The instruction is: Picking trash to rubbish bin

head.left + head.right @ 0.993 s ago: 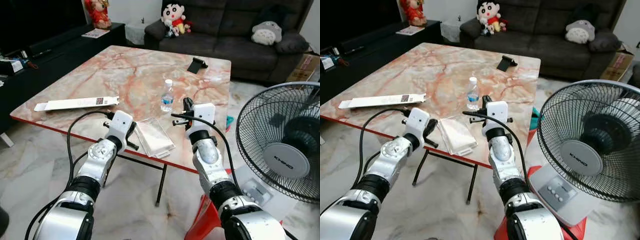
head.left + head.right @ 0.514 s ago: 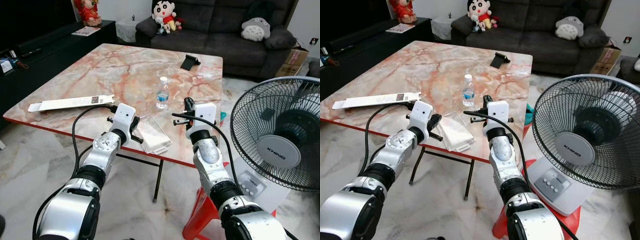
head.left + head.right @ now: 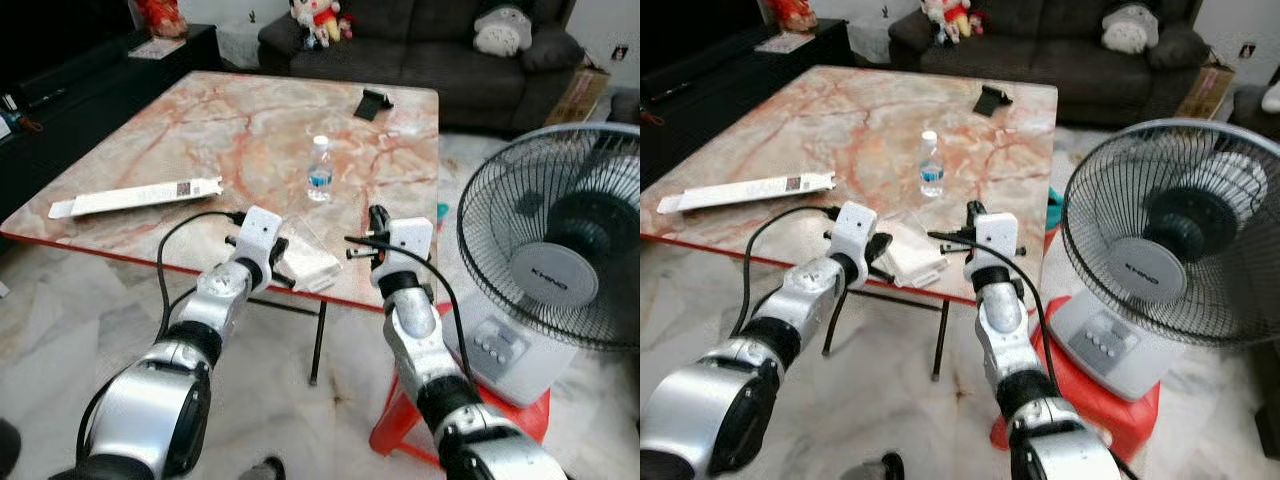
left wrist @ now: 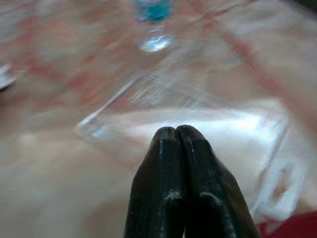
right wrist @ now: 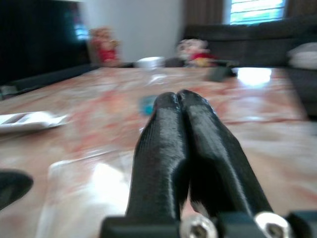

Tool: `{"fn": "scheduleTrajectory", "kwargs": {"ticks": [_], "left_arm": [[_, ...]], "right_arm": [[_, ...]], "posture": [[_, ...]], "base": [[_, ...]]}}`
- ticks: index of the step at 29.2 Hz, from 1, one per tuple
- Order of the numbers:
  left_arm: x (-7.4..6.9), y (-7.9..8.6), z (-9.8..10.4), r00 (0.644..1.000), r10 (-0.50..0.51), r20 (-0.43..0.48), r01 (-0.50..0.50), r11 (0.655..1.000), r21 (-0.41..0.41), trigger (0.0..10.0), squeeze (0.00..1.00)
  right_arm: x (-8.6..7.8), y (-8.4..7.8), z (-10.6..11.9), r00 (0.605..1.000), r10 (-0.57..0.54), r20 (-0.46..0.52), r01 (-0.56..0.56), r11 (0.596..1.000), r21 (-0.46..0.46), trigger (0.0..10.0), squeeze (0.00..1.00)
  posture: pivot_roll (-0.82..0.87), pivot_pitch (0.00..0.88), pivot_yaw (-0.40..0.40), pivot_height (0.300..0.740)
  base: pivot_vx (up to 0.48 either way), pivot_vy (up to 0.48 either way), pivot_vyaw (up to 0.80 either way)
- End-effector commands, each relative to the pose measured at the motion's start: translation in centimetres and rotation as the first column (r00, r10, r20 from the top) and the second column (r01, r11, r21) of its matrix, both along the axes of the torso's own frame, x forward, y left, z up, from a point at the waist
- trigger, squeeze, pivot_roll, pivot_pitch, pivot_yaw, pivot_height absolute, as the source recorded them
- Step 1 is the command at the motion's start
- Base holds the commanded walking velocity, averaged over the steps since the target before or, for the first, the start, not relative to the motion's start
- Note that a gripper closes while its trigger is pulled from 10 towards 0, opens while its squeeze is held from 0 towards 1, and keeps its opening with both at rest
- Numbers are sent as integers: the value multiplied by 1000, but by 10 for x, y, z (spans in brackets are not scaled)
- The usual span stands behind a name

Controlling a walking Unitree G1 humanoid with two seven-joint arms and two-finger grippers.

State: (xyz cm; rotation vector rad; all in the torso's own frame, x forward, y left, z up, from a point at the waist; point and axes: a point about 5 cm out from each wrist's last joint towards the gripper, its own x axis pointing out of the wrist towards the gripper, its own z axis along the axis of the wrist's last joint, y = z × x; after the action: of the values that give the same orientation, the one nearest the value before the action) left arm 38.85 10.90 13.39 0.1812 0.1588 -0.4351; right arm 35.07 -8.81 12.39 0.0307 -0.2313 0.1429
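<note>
Marble-patterned in pink and orange, the table (image 3: 200, 130) stands in a living room with a dark sofa (image 3: 420, 45) behind its far edge and a standing fan (image 3: 560, 250) off its right side on a red stool (image 3: 420, 430).

Near the table's near edge, toward its right corner, lies a clear plastic package (image 3: 305, 258), flat on the surface. A small water bottle (image 3: 319, 170) with a blue label stands upright further in, about mid-table and just beyond the package. A long white carton (image 3: 135, 197) lies flat along the left part of the near edge, and a dark phone stand (image 3: 372, 102) sits near the far right corner.

The left gripper (image 3: 280, 250) is over the near edge, at the left side of the clear plastic package; the head views cannot settle whether it touches. The left wrist view shows what they do not: its fingers (image 4: 163, 163) pressed together with no gap, nothing between them, and the package (image 4: 188, 119) spread just ahead of the tips, the bottle (image 4: 154, 20) blurred beyond.

The right gripper (image 3: 376, 222) is low at the near right corner, just right of the package. In the right wrist view its fingers (image 5: 168, 134) are likewise pressed together and empty, pointing across the tabletop toward the sofa, with the white carton (image 5: 29, 120) at the side and a corner of the package (image 5: 79, 183) below.
</note>
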Motion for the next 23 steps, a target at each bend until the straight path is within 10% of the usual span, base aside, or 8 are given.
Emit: {"fn": "scheduleTrajectory", "kwargs": {"ticks": [1,10,23], "left_arm": [[-1,3,-6,999,4,-37,-3,1000,31,10000,0],[-4,-3,-14,997,2,-83,0,1000,23,10000,0],[7,5,27,977,81,197,-76,997,-32,10000,0]], "right_arm": [[0,4,4,1000,8,15,-8,1000,4,10000,0],[-2,2,3,1000,3,19,-4,1000,4,10000,0],[-4,1,4,1000,3,28,-4,1000,9,10000,0]], "posture": [[48,121,43,740],[33,126,47,740],[38,106,40,740]], "base": [[0,0,0],[0,0,0],[0,0,0]]}}
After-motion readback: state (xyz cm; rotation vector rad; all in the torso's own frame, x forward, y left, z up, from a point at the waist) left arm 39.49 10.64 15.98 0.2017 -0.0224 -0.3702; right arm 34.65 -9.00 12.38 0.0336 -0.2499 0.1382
